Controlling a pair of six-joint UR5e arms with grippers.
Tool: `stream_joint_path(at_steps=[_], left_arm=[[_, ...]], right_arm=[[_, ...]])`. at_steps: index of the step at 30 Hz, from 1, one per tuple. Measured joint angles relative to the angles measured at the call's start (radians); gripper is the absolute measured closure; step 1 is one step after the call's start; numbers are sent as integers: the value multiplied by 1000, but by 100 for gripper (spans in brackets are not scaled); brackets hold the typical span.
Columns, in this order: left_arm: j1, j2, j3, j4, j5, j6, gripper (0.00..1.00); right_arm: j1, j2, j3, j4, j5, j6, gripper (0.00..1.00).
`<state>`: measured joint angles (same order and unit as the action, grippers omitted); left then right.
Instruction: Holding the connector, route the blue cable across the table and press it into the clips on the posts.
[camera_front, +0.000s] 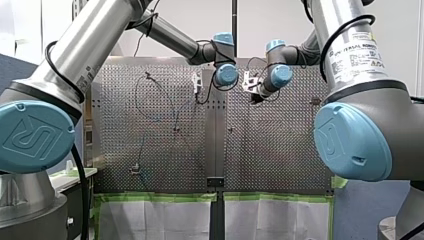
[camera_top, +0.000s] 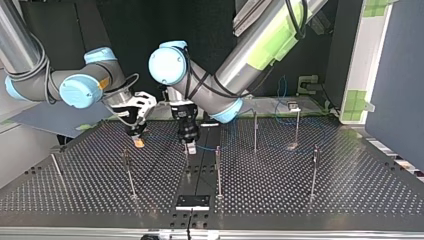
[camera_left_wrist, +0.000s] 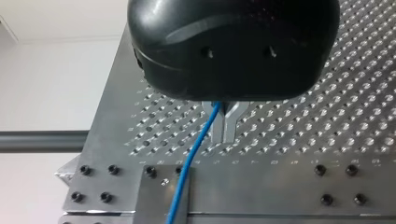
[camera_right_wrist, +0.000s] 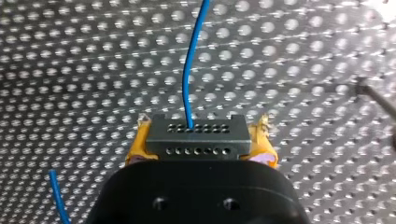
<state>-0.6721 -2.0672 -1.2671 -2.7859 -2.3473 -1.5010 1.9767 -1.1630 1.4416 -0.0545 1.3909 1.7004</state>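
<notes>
Connector (camera_right_wrist: 196, 145), black pinholed block, clamped in yellow-padded right pincer (camera_right_wrist: 201, 137); metal-fingered left pincer (camera_left_wrist: 224, 127) pinches thin blue cable (camera_left_wrist: 193, 156)

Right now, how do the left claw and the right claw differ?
Left claw has bare metal fingers; right claw has yellow pads. Left claw's fingertips meet, with the thin blue cable running out between the fingers; right claw's pads sit wide apart, clamping the black connector. Shared: both have black bodies and sit low over the perforated table.
</notes>
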Motion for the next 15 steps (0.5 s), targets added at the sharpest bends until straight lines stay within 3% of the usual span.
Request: stream_joint_path(at_steps=[7,15], left_arm=[[4,-17,-63,63,61,-6,100],[-6,-72,-122,122,76,-33,100]], right_arm=[[1,-1,62,-46,0,-9,100],[-11,0,128,-98,-1,-26,100]])
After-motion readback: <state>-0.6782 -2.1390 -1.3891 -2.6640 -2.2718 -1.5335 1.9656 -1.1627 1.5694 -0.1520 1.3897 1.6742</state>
